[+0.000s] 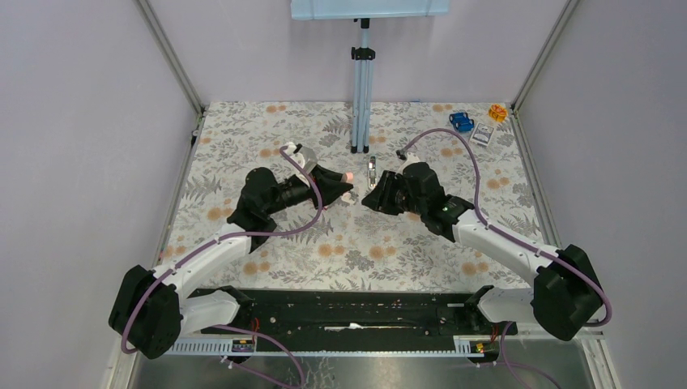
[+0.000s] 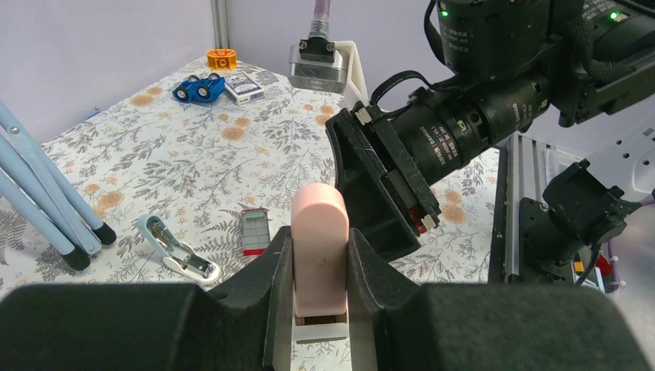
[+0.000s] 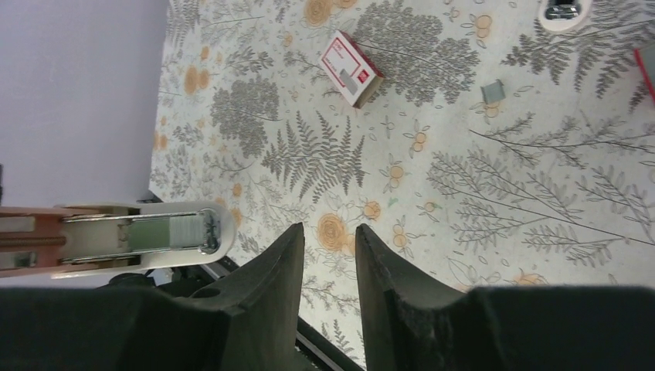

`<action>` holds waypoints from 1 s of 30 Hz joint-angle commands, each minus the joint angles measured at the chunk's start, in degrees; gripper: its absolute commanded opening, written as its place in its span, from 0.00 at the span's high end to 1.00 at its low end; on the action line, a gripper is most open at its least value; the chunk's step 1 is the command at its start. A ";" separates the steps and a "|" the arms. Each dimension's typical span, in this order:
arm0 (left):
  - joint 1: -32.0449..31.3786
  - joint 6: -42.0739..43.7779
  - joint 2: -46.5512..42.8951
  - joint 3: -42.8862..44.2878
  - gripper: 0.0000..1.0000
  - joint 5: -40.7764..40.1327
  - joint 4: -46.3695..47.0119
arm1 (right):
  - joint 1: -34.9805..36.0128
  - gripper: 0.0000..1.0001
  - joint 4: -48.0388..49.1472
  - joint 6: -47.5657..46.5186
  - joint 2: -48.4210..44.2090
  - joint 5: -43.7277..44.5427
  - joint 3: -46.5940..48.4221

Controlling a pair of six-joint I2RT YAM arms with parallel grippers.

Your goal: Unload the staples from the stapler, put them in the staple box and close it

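Floral-print counter (image 1: 348, 243) inside a lilac-walled cell. The left pincer (image 2: 320, 236) is clenched on a pink mini stapler (image 2: 318, 232) and holds it upright, off the surface, with the white base at the bottom of the grip. The right pincer (image 3: 330, 232) faces it from the opposite side; its fingers (image 3: 290, 270) stand slightly parted with nothing between them.

From the right wrist, the stapler's opened magazine (image 3: 147, 232) lies just beside the pincer's left finger. Its long axis runs across the view, roughly at right angles to the direction in which the fingers point, and its rounded end is turned toward the pincer. A short silvery strip in the channel near that end reads as the staples (image 3: 185, 230), though it is too small to be certain. The strip lies to the left of the gap between the fingers, not in line with it. The right arm is the free one and the nearer, so the coming move probably calls for a sideways shift to bring the gap over the channel.

Farther out on the counter lie a red box (image 3: 351, 68), a grey box (image 3: 492, 93) and a second, open mini stapler (image 2: 176, 247).
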 commanded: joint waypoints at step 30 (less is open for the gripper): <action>-5.64 24.32 39.51 49.31 1.00 -14.17 -70.33 | 0.48 0.59 -15.85 -8.95 -18.19 25.29 0.71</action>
